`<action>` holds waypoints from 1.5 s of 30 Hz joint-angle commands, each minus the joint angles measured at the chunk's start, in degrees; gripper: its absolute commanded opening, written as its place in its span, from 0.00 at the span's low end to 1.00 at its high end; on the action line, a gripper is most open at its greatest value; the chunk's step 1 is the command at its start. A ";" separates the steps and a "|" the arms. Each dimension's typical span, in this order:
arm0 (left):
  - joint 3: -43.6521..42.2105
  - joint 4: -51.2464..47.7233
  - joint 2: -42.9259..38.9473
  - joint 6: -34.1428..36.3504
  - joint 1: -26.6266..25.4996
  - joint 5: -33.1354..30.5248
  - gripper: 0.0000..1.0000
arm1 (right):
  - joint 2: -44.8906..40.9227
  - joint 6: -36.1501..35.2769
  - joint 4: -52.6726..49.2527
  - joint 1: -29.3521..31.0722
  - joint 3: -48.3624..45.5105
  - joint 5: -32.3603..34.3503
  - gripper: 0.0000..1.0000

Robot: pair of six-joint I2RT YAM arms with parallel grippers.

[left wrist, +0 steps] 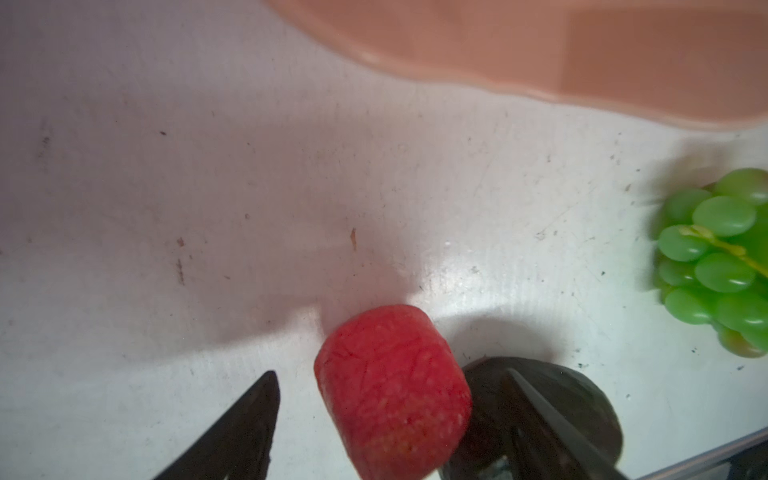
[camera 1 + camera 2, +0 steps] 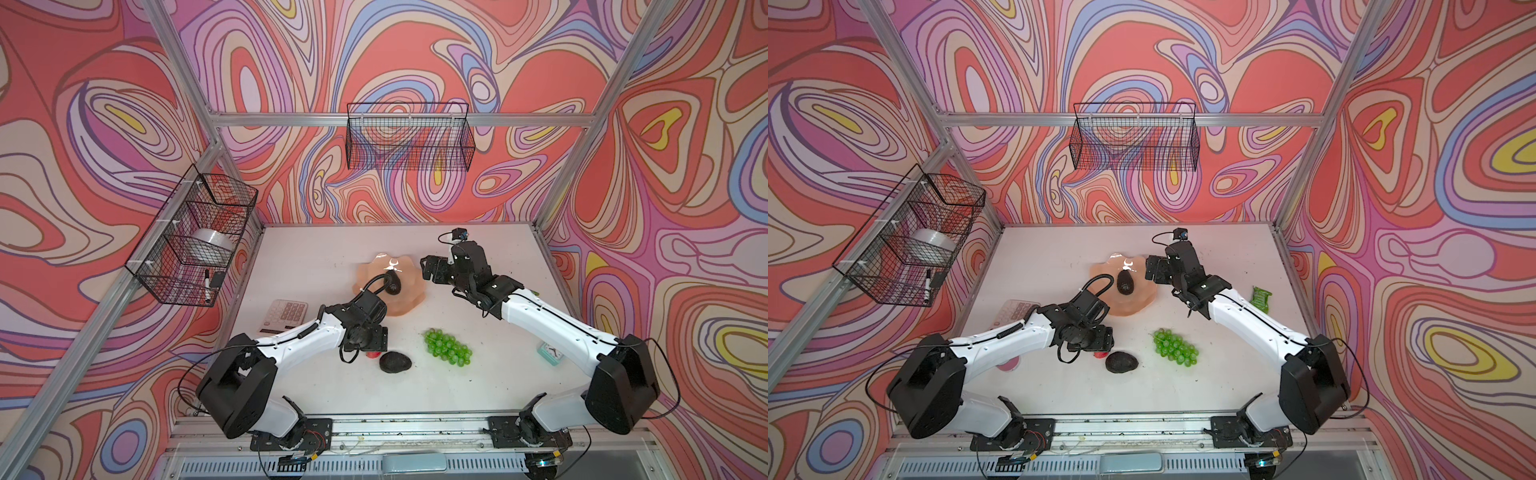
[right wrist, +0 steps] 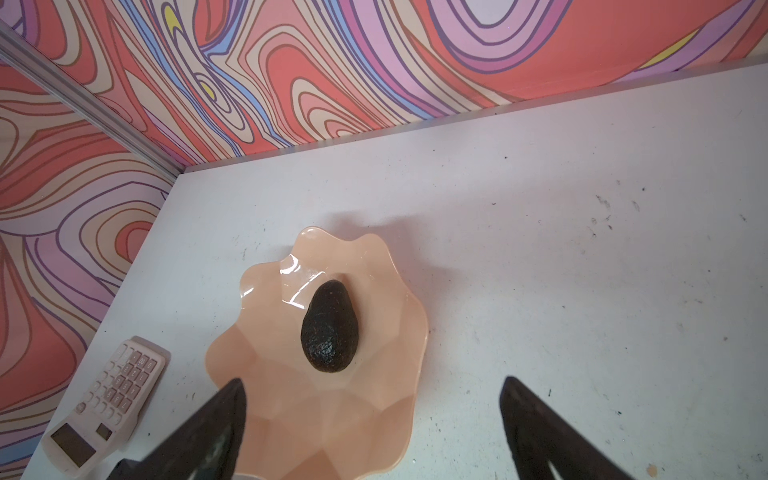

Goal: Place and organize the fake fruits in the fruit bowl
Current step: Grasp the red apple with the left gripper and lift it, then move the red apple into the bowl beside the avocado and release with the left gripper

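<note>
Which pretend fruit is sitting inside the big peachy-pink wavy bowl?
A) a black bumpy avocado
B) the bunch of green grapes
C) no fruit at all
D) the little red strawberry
A: a dark blackish pear-shaped avocado lies inside the wide glossy peach-pink scalloped bowl, while the bunch of translucent green grapes and the small red strawberry are out on the white table.

The left arm (image 2: 291, 338) and the right arm (image 2: 552, 326) had smooth white shells on their long links, bulky matte-black housings at the big joints and black blocks at the wrists. Thin black cables ran along the white links and hung in loose loops near the black base plates (image 2: 291, 432). A ribbed black hose (image 2: 367, 283) arched over the left wrist. The left pincer (image 1: 390, 372) and right pincer (image 3: 374, 379) ended in dark tapered wedges.
</note>
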 commanded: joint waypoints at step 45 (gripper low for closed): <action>37.47 -7.87 24.47 13.40 10.09 -8.68 0.45 | -2.81 -1.21 -1.88 -0.88 -2.52 1.59 0.98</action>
